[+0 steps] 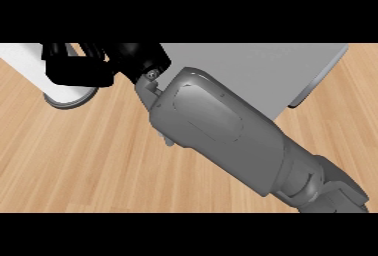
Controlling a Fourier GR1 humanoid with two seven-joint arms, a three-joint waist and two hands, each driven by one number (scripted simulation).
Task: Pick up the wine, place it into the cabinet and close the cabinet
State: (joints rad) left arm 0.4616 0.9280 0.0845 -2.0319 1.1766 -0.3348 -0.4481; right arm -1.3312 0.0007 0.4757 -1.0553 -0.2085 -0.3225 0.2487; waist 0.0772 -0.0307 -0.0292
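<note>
My right forearm crosses the view from the lower right to the upper left and hides much of the counter. Its black right hand sits at the upper left with fingers curled round a white cylindrical thing, the wine bottle. The bottle is tilted, and its rounded grey end shows just below the hand. The grey cabinet stands at the upper right, behind the forearm and to the right of the hand. I cannot see whether its door is open. My left hand does not show.
The wooden counter top spreads across the left and the lower part of the view. A lighter panel edge marks the cabinet's right side, with a strip of counter beyond it.
</note>
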